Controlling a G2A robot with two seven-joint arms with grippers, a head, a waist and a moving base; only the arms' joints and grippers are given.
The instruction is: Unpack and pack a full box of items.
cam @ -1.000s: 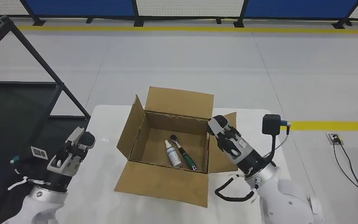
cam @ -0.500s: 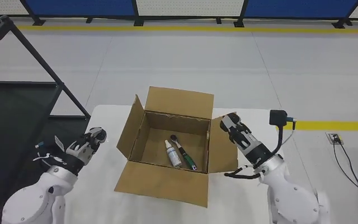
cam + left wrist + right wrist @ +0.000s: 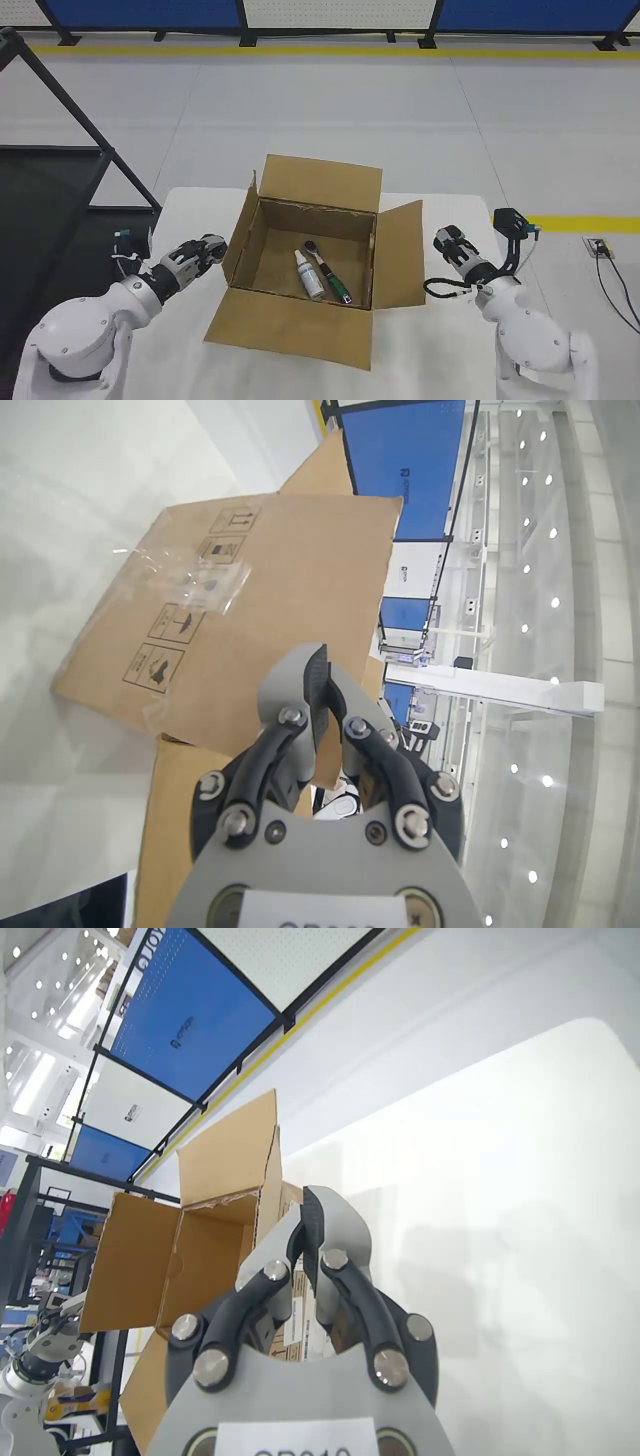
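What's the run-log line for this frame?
box: open, flaps out | inside: white bottle, dark tool | left gripper: shut, empty, beside box | right gripper: shut, empty, clear of box

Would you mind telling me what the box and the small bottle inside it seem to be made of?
Box: matte brown corrugated cardboard, judging by its creased flaps and ragged torn edge. Bottle: probably smooth white plastic, though it is too small to be sure.
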